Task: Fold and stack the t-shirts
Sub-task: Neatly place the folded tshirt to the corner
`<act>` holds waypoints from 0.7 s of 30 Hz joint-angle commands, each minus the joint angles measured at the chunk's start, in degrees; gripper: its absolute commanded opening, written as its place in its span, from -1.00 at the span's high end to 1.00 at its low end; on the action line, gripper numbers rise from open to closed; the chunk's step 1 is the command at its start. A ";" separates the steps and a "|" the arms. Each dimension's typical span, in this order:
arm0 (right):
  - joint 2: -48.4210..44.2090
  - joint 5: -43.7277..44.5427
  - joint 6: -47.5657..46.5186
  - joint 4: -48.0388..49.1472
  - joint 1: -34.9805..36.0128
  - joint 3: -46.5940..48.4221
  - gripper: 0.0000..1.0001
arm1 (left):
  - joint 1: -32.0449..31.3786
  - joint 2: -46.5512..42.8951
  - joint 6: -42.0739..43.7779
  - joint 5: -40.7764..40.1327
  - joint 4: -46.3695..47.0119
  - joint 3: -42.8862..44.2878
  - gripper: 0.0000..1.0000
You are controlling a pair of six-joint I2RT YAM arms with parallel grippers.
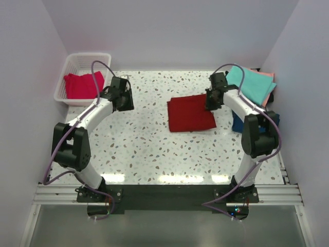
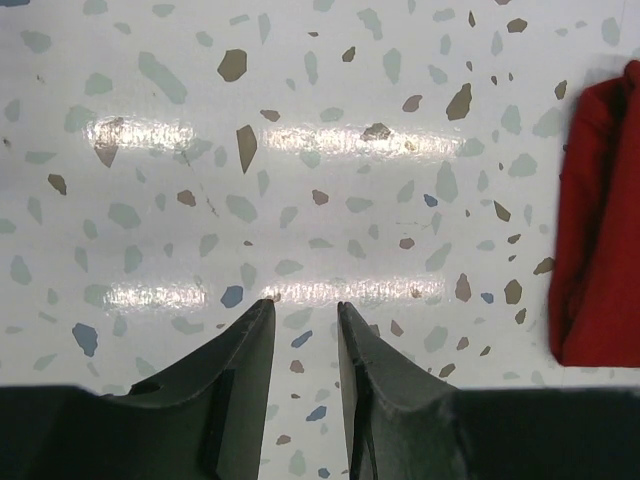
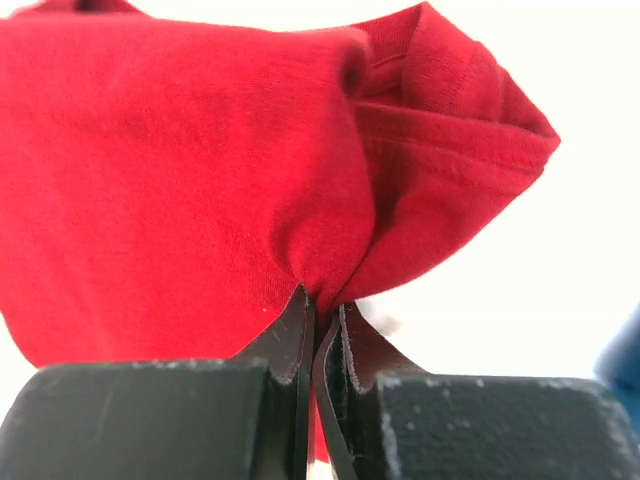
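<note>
The dark red t-shirt (image 1: 190,113) lies folded into a rectangle on the speckled table, right of centre. My right gripper (image 1: 209,99) is shut on its right edge; in the right wrist view the red cloth (image 3: 200,180) bunches up from between the fingertips (image 3: 322,305). My left gripper (image 1: 125,99) hangs open and empty over bare table (image 2: 300,180) at the back left, and the dark red shirt's edge (image 2: 600,220) shows at the right of its view. A pinkish-red shirt (image 1: 82,85) lies in the white basket (image 1: 72,64). Teal (image 1: 251,82), salmon pink (image 1: 268,77) and navy (image 1: 237,123) shirts lie at the right.
The white lattice basket stands at the back left corner against the wall. Walls close in the table on the left, back and right. The teal and salmon shirts are stacked at the back right, with the navy one beside the right arm.
</note>
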 commanded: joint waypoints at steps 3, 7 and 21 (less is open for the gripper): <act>-11.50 15.64 -4.56 -6.11 -7.43 -0.13 1.00 | 0.59 1.21 -0.99 1.79 2.72 3.49 0.28; -16.68 21.88 -4.91 -7.61 -10.94 -1.53 1.00 | 0.59 2.79 -1.08 2.58 2.55 4.89 0.28; -20.83 37.09 -2.89 -9.81 -20.88 -3.30 1.00 | 0.59 6.32 -1.08 5.49 1.93 7.18 0.31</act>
